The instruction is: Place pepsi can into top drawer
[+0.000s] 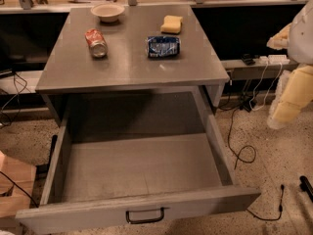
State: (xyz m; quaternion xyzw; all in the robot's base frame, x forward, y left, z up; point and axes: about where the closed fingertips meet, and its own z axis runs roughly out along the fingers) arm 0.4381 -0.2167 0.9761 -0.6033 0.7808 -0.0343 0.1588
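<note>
Blue aluminium pepsi can (163,46) is lying sideways on the grey steel tabletop (127,70), behind the open grey metal top drawer (205,203). It's probably light and dents easily, so I'd pinch across the middle. The gripper's somewhere on the pale arm (293,94) at far right, and it's fully open.

Red-and-silver can (96,42) on its side, beige bowl (107,11) behind it, yellow sponge (171,24), black cable (230,133) on floor (279,151)

Two cans — pepsi can (163,46), red can (96,42) — one each: bowl (107,11), sponge (171,24), top drawer (142,168).
</note>
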